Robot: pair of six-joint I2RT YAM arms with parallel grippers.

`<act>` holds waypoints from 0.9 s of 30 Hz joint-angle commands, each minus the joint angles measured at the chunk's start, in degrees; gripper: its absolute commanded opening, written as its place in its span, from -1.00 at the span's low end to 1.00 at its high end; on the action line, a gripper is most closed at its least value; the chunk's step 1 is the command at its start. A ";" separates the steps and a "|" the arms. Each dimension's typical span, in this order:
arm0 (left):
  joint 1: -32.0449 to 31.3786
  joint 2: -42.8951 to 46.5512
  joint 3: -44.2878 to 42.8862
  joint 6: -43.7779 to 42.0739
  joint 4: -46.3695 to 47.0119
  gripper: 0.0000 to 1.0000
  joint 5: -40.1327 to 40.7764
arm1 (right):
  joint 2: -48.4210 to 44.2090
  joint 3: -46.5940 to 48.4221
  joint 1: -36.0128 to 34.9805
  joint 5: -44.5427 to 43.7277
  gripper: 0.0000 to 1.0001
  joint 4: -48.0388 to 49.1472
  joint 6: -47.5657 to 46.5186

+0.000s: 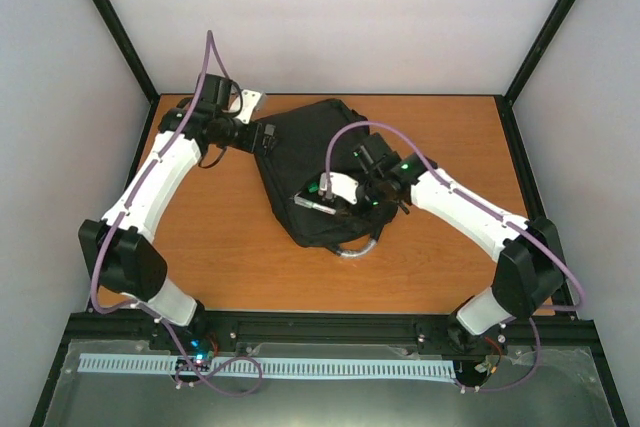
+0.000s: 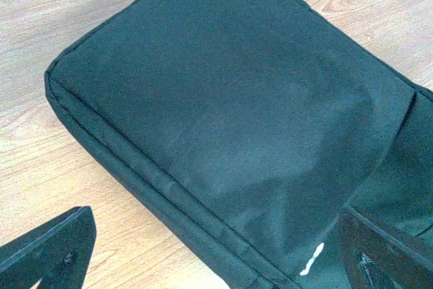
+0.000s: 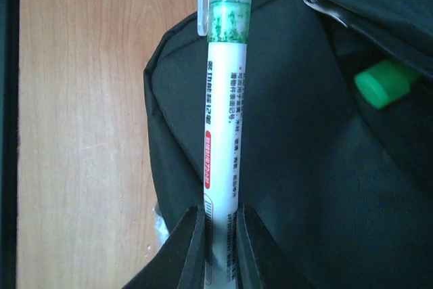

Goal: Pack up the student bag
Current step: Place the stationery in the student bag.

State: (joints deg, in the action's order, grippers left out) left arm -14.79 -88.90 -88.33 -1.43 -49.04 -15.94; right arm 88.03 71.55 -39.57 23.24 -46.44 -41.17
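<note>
The student bag point(image 1: 305, 162) is a large black fabric backpack lying flat mid-table, its grey loop handle point(image 1: 357, 250) at the near end. It fills the left wrist view point(image 2: 230, 99). My left gripper point(image 1: 268, 136) is open at the bag's far-left corner, its fingers spread wide on either side of the bag's edge point(image 2: 215, 238). My right gripper point(image 1: 331, 205) is shut on a white pen point(image 3: 224, 120) with a green cap and red label, held over the bag near its opening. The pen also shows in the top view point(image 1: 312, 204). A green object point(image 3: 382, 83) lies inside the open zipped pocket.
The wooden table point(image 1: 440, 257) is bounded by grey walls and black frame posts. A metal zipper pull point(image 3: 323, 6) sits at the pocket's edge. Bare wood point(image 3: 88, 120) lies left of the bag in the right wrist view.
</note>
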 commanded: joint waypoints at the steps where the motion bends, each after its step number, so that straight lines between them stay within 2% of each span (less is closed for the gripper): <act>1: 0.11 -2.08 -4.58 -2.96 -0.75 0.99 2.51 | -3.68 -1.63 2.74 6.88 -0.90 -4.05 4.05; 6: 0.11 -3.93 -6.67 -3.81 -0.95 1.00 2.98 | -3.69 -4.78 5.74 9.27 -0.91 -6.19 9.35; 10: 0.10 -4.59 -6.94 -3.56 -1.02 1.00 2.23 | -1.20 -4.36 10.18 14.28 -0.91 -9.55 14.71; 16: 0.11 -4.83 -6.37 -3.75 -0.93 1.00 3.17 | 2.72 -4.36 13.64 15.90 -0.91 -10.09 19.98; 27: 0.11 -3.93 -5.74 -5.00 -1.28 0.99 4.92 | 12.99 5.67 16.15 13.05 -0.94 -5.92 36.55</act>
State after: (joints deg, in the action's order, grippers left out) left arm -14.79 -93.71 -92.64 -4.69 -49.82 -12.34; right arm 98.72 72.23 -23.97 37.15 -54.85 -12.19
